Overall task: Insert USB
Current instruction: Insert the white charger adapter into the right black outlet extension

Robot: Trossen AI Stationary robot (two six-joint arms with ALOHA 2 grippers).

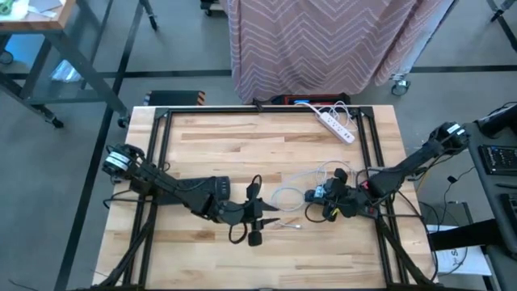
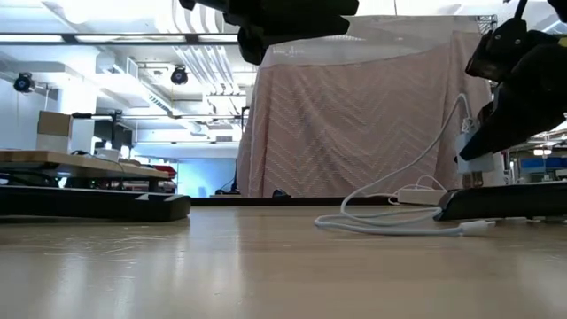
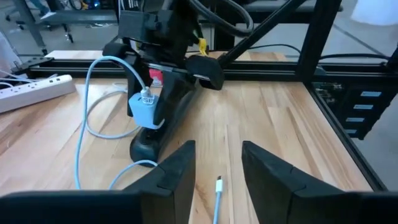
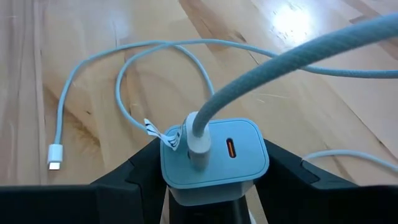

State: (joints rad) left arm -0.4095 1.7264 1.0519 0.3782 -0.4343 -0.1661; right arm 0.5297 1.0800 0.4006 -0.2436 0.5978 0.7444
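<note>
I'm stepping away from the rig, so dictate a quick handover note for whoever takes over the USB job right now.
Right gripper: shut on the charger block, held above the table; one cable already plugged in, second port empty.
Left gripper: open, empty, held well above the free USB plug, which lies on the table in front of the right arm.
Done: charger picked up and presented.
Left: grasp the free plug, lift it, line it up and push it into the empty port.

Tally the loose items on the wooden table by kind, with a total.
Charger block: 1
Power strip: 1
Free cable plug: 1
Total: 3
</note>
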